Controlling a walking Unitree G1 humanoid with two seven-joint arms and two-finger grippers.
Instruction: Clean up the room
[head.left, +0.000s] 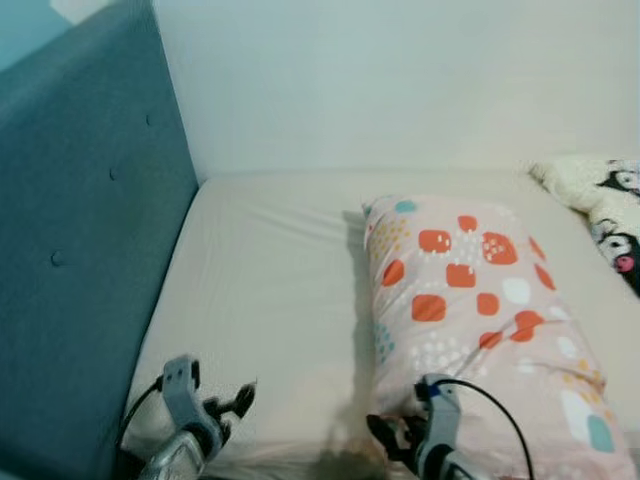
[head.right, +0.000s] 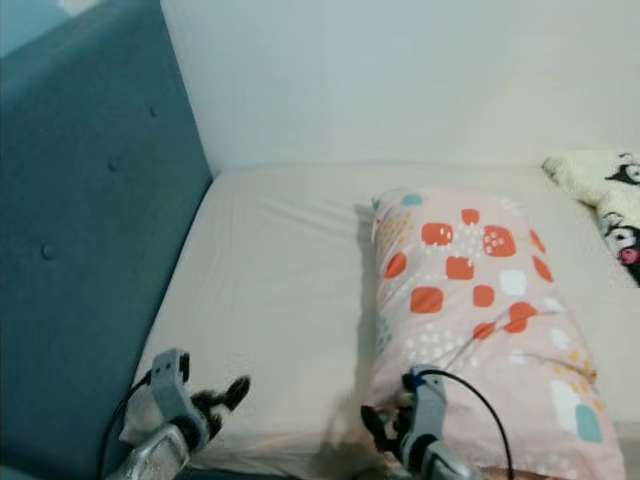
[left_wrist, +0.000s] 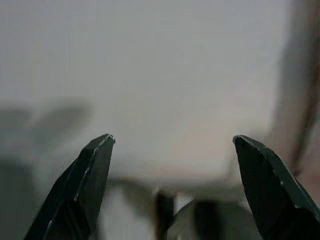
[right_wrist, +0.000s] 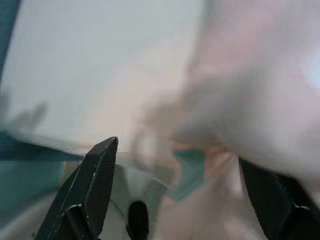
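Near the bed's (head.left: 270, 300) front edge, the right pincer (head.left: 392, 432) hung released at the patterned pillow's (head.left: 470, 320) near corner; the left pincer (head.left: 232, 404) gaped over bare sheet. Closing deep on the corner fabric would likely grip best.

A pale pink pillow (head.left: 470, 320) printed with orange, white and teal squares and dots lies flat on the cream bed (head.left: 260, 300), its long axis running from 12 to 6 o'clock. At 2 o'clock from it, near the bed's far corner, a cream blanket (head.left: 600, 200) with black cartoon faces lies crumpled.
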